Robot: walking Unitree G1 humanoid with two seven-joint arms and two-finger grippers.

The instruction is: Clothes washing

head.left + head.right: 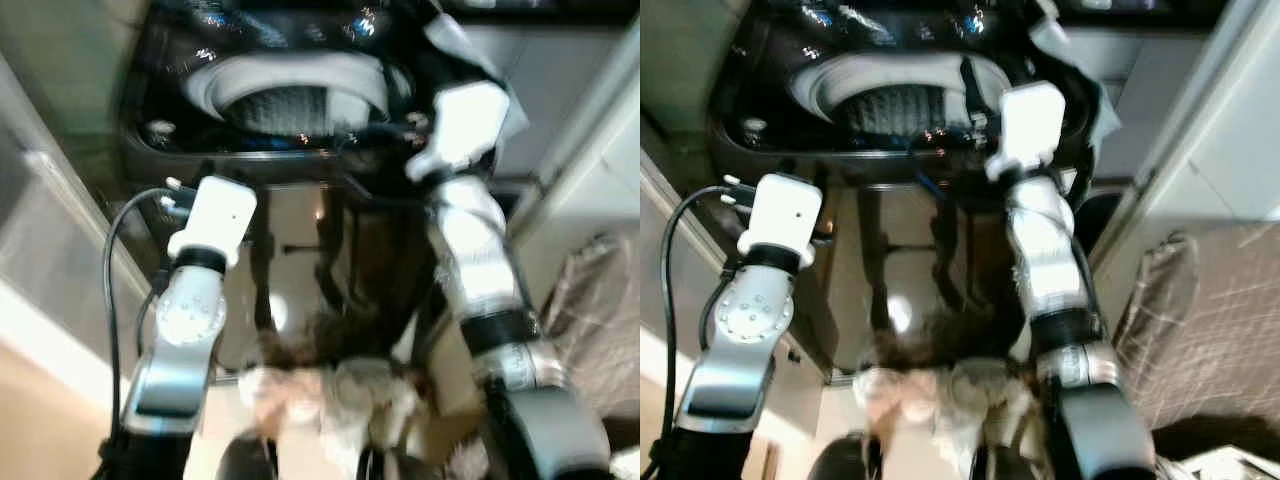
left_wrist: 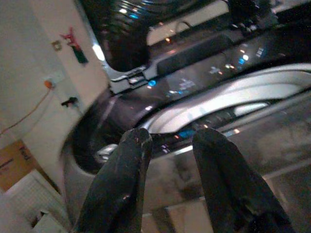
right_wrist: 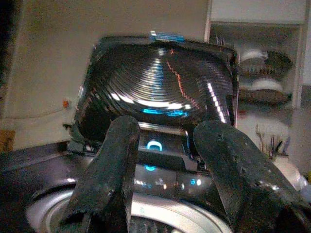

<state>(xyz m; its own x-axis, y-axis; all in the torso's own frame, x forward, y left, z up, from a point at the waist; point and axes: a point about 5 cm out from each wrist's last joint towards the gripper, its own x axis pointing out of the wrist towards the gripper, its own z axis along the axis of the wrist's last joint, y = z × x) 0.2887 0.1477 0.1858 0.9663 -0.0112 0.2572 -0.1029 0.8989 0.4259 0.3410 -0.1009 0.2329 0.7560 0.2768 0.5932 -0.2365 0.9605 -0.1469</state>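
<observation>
The crumpled pile of pale and dark clothes [image 1: 335,385] lies low before the glossy black top-loading washing machine [image 1: 290,100], lid raised. Left gripper [image 2: 167,160] and right gripper [image 3: 165,160] hover empty, fingers parted; loading probably comes next, reaching down for a garment.

Spotted a brown checked cloth draped off to the right, just beside a tall white cabinet panel [image 1: 1230,130]. Also got an open white wall shelf [image 3: 265,73] further back, stacked with pale plates and bowls, too dim to count. Below that, seeing a small holder of upright utensils [image 3: 272,144]. Over on the beige wall [image 2: 29,53]: noticed a little red and green sticker-like thing [image 2: 73,42], an orange plug with a thin wire trailing off [image 2: 47,83], and a small black hook [image 2: 69,102]. Lower down, found a brown cardboard box [image 2: 17,162] next to something white and latticed [image 2: 34,206], maybe a basket, can't really tell.
</observation>
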